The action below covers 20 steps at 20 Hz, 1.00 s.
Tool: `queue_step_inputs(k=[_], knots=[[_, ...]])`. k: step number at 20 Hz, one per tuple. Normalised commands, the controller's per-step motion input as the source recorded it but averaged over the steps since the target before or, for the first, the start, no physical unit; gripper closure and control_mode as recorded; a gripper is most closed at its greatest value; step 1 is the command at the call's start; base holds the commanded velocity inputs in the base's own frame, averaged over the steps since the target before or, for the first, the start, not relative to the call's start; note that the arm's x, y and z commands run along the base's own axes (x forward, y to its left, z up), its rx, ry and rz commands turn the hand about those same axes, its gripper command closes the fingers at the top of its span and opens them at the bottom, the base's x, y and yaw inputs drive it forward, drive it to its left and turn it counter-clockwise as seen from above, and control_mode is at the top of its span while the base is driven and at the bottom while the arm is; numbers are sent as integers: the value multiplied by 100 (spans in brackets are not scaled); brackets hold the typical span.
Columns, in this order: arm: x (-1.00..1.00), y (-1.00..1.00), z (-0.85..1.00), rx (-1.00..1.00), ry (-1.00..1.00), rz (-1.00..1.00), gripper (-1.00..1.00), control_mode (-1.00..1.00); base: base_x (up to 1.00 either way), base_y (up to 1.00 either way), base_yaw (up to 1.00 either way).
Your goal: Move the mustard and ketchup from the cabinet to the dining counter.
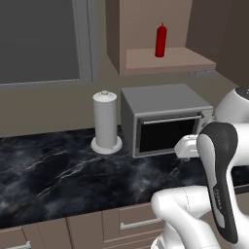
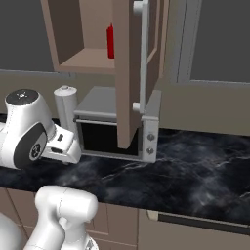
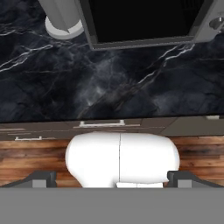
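The ketchup (image 1: pixel 161 41), a red squeeze bottle, stands upright on the shelf of the open brown cabinet (image 1: pixel 170 59). In the right base view the ketchup (image 2: pixel 110 42) shows as a red sliver behind the swung-out cabinet door (image 2: pixel 128 83) with its grey bar handle. The mustard and the dining counter are out of view. My gripper (image 3: pixel 113 179) is open, its fingertips (image 3: pixel 43 178) set wide apart with nothing between them. It hangs low in front of the microwave, well below the shelf, looking down at the worktop edge and the floor.
A grey microwave (image 1: pixel 165 119) sits on the black marble worktop (image 1: pixel 63 170) under the cabinet. A white paper-towel roll (image 1: pixel 105 121) stands to its left. The open door hangs out over the microwave. Brown drawers (image 3: pixel 100 126) run below the worktop edge.
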Motion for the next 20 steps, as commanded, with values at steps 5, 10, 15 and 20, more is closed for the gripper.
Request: queue_step_inputs(k=[5,10,15,20], knots=[[0,0,0,0,0,0,-100,100,0,0,0],[0,0,0,0,0,0,-100,100,0,0,0],[2,2,0,-4,-4,-3,-100,-100,1,0,0],[1,1,23,-3,-11,-5,-100,-100,0,0,0]])
